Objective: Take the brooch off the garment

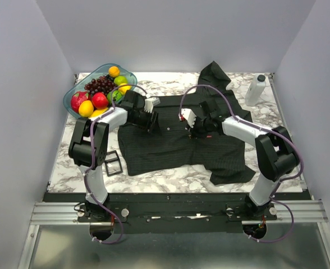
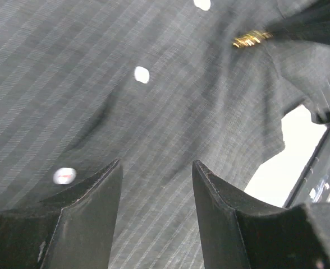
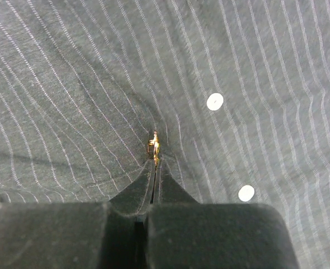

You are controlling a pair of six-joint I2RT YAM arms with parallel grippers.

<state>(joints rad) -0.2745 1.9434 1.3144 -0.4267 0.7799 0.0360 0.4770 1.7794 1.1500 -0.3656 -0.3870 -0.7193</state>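
So your right gripper (image 3: 155, 178) is pinched shut with just its tips on the lower end of the brooch (image 3: 154, 144). That's the little gold pin stuck in the front of the shirt (image 3: 69, 84), near the row of white buttons (image 3: 214, 101). The pinstriped cloth is puckering in toward the pin, so I'd guess the fabric is taking some of the pull. The grip looks thin to me, with only the very tips on metal. Draw it out slowly and along the line of the pin rather than yanking straight up, otherwise it probably slips free or drags the shirt along. Your left gripper (image 2: 156, 188) is partly open with nothing between the fingers, sitting low over the cloth, and I can't tell if it's actually pressing down. From its camera the brooch is way up in the far corner, well apart from it. If it were me, I'd plant that left one on the shirt closer to the pin, so the cloth stays flat while the right one pulls. The fruit bowl (image 1: 67, 102) and the bottle (image 1: 256, 89) sit off by the far edge, clear of both arms.
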